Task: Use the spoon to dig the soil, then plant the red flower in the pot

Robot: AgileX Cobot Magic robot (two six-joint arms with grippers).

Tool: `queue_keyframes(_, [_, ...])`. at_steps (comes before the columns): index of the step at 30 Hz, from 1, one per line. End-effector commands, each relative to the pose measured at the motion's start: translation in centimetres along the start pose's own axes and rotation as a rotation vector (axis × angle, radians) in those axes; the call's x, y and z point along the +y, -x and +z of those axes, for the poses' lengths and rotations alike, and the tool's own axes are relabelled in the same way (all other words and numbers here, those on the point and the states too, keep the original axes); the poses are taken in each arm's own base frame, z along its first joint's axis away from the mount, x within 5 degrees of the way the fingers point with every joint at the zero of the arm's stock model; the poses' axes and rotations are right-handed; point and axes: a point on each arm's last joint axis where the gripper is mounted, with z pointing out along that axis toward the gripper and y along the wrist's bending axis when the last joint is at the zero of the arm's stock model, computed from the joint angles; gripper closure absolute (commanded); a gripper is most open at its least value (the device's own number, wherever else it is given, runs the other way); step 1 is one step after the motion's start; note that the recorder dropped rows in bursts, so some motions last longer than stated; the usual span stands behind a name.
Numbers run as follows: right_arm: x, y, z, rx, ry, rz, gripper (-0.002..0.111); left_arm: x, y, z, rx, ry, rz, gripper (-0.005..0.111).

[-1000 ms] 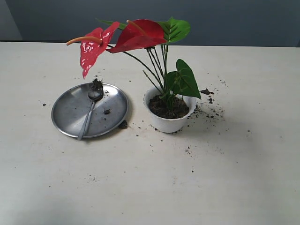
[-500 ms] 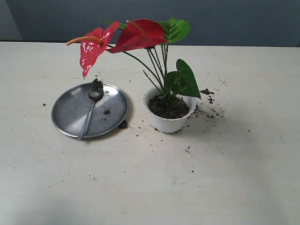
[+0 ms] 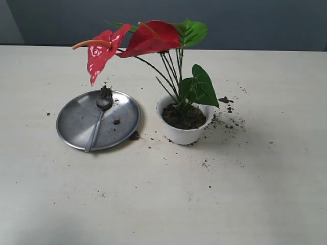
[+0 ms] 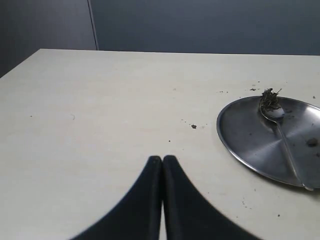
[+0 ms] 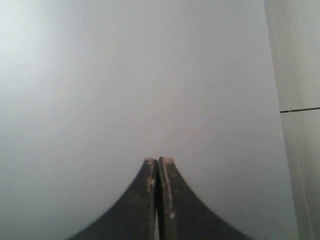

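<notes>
Exterior view: neither arm shows here; a pale table (image 3: pixel 168 204) carries everything.
red flower (image 3: pixel 150 38): planted in the pot, thin stems rising and leaning toward the left of this view; the two red blooms hang above the far edge of the steel plate.
pot (image 3: pixel 184 135): white, standing upright just right of the steel plate and not touching it, with a dark crumb on the table between them.
soil (image 3: pixel 176 118): fills the pot around the stems; a low green leaf hides where some stems enter it. Loose crumbs lie around the pot, thickest to its right.
spoon (image 3: pixel 96 127): lies on the steel plate, its bowl at the far rim with a dark clump on it; the left wrist view shows the handle's end.
steel plate (image 3: pixel 74 125): round, lying flat; the left wrist view shows only part of it.
left gripper (image 4: pixel 162 159): black fingers pressed together with nothing between them, over bare table near the steel plate.
right gripper (image 5: pixel 158 161): fingers pressed together, empty; behind it only a blurred grey surface, too vague to identify.
</notes>
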Motion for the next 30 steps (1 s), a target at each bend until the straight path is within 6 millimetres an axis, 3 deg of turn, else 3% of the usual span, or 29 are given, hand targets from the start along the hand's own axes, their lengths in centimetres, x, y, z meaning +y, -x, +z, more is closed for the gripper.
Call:
queue_keyframes(1, [-0.7, -1.8, -0.2, 0.004, -0.040, 0.052, 0.108, 0.0, -0.1, 0.0, -0.009, -0.001, 0.006, 0.106])
queue_keyframes(6, [-1.8, -2.9, -0.4, 0.061, -0.152, -0.013, 0.108, 0.0, -0.1, 0.0, -0.009, -0.001, 0.006, 0.106])
queue_keyframes(13, [-2.7, -5.5, -1.1, 0.349, -0.250, -0.023, 0.108, 0.0, -0.1, 0.0, -0.009, -0.001, 0.006, 0.106])
queue_keyframes(24, [-3.1, -7.9, -1.8, 0.460, -0.248, -0.103, 0.108, 0.0, -0.1, 0.0, -0.009, -0.001, 0.006, 0.106])
queue_keyframes(30, [-3.1, -7.8, -1.8, 0.465, -0.250, -0.093, 0.108, 0.0, -0.1, 0.0, -0.009, -0.001, 0.007, 0.106])
